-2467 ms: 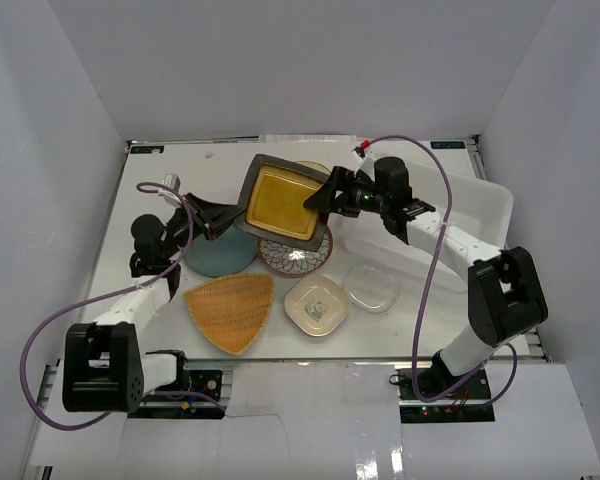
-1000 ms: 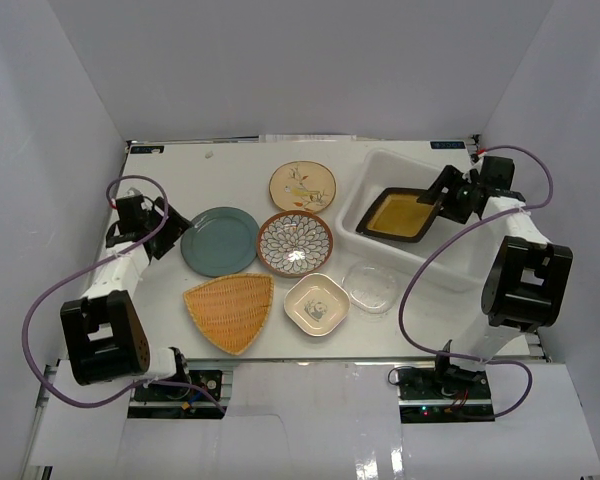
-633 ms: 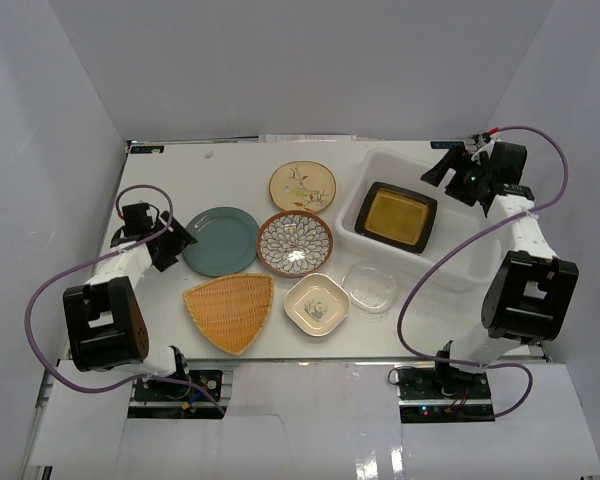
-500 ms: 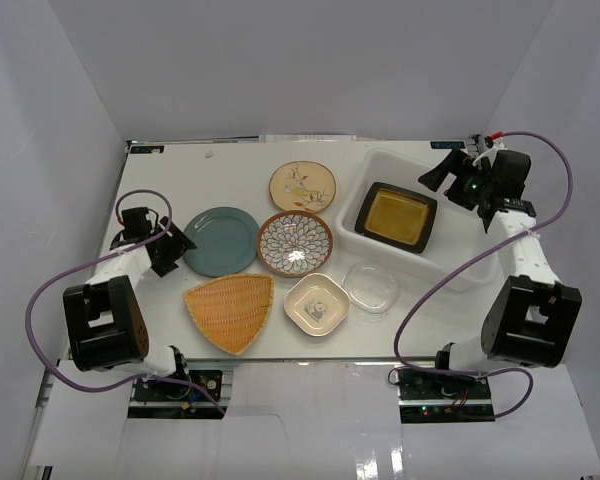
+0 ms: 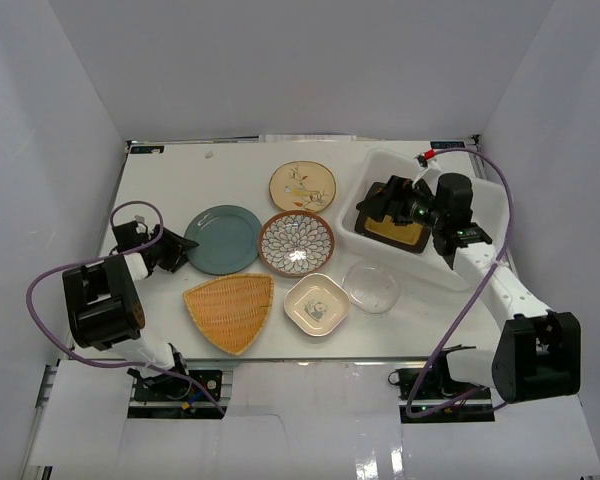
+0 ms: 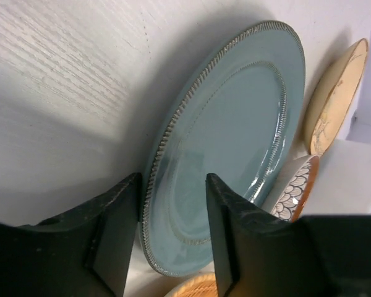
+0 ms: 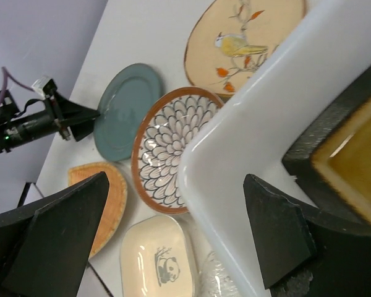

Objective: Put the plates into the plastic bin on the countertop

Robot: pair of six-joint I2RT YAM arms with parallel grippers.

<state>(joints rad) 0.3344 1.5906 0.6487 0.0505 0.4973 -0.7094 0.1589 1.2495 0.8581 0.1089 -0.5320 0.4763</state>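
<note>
Progress: one of seven. Black-rimmed yellow square plate [image 5: 400, 233] lies inside plastic bin [image 7: 253, 130]. Six plates [image 5: 295, 243] lie on countertop [image 5: 180, 180] left of bin. Right gripper [image 7: 175, 182] hovers over bin, spread and empty. Left gripper [image 6: 173, 182], farthest left of bin, has parted jaws straddling teal plate [image 5: 223, 240] rim, unclamped.

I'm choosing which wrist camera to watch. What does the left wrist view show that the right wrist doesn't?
Only left wrist: the beaded rim of the teal plate, framed by the open left gripper. Only right wrist: the yellow square plate inside the plastic bin, the small white square plate. Both: teal plate, bird plate, petal-patterned plate.
</note>
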